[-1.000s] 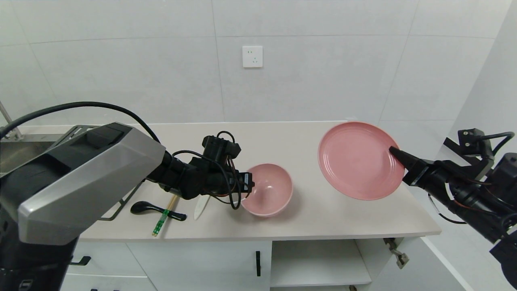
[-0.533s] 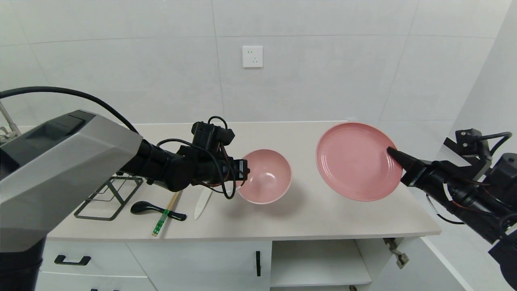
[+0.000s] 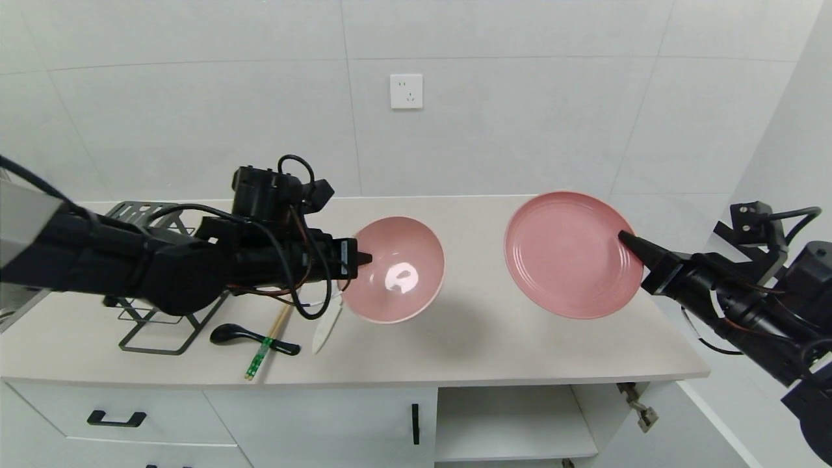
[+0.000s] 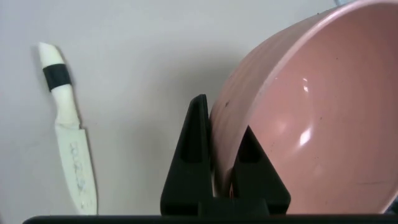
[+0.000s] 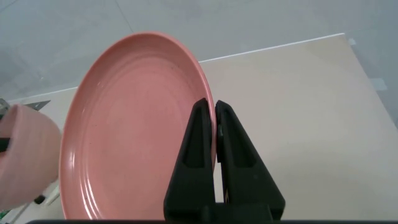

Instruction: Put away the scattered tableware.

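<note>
My left gripper (image 3: 359, 258) is shut on the rim of a pink bowl (image 3: 396, 273), which hangs tilted above the counter with its inside facing the head camera. In the left wrist view the fingers (image 4: 199, 134) pinch the bowl (image 4: 305, 124) wall. My right gripper (image 3: 625, 240) is shut on the edge of a pink plate (image 3: 569, 253), held tilted above the counter's right part; the right wrist view shows the plate (image 5: 130, 124) clamped between the fingers (image 5: 200, 134). On the counter lie a white knife (image 3: 326, 327), green-tipped chopsticks (image 3: 263, 348) and a black spoon (image 3: 250, 337).
A black wire rack (image 3: 162, 318) stands on the counter (image 3: 494, 344) at the left, partly behind my left arm. Below the counter are drawers and an open cabinet shelf (image 3: 513, 422). A tiled wall with a socket (image 3: 406, 90) closes the back.
My left gripper has lifted the pink bowl off the counter and carried it up and to the left, tilting it. The plate in my right gripper shifted slightly up and left.
</note>
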### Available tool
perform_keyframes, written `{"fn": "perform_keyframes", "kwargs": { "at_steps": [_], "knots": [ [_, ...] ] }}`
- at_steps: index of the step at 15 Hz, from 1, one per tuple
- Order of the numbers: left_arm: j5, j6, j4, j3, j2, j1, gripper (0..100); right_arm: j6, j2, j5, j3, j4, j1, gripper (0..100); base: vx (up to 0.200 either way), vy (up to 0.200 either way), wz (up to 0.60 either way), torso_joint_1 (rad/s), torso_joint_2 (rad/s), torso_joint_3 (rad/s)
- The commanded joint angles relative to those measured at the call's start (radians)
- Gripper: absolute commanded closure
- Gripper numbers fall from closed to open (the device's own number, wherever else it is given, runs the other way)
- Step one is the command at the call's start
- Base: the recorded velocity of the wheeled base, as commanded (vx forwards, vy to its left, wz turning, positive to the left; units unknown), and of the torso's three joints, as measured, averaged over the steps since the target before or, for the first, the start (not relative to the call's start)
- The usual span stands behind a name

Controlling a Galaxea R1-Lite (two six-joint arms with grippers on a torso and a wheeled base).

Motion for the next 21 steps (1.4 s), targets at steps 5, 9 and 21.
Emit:
{"fn": "perform_keyframes", "kwargs": {
  "at_steps": [5, 9, 21],
  "knots": [
    [-0.264, -0.001, -0.149, 0.262, -0.269, 0.136, 100, -0.004, -0.003, 0.07, 0.023, -0.001, 0.015, 100, 0.0, 0.0, 0.0, 0.0, 0.0, 0.0],
    [-0.238, -0.04, -0.233, 0.34, -0.306, 0.151, 100, -0.007, -0.008, 0.07, 0.04, -0.001, 0.019, 100, 0.0, 0.0, 0.0, 0.0, 0.0, 0.0],
    [-0.081, 0.066, -0.606, 0.724, -0.403, 0.18, 100, -0.134, -0.012, 0.062, 0.025, -0.001, 0.028, 100, 0.0, 0.0, 0.0, 0.0, 0.0, 0.0]
  ]
}}
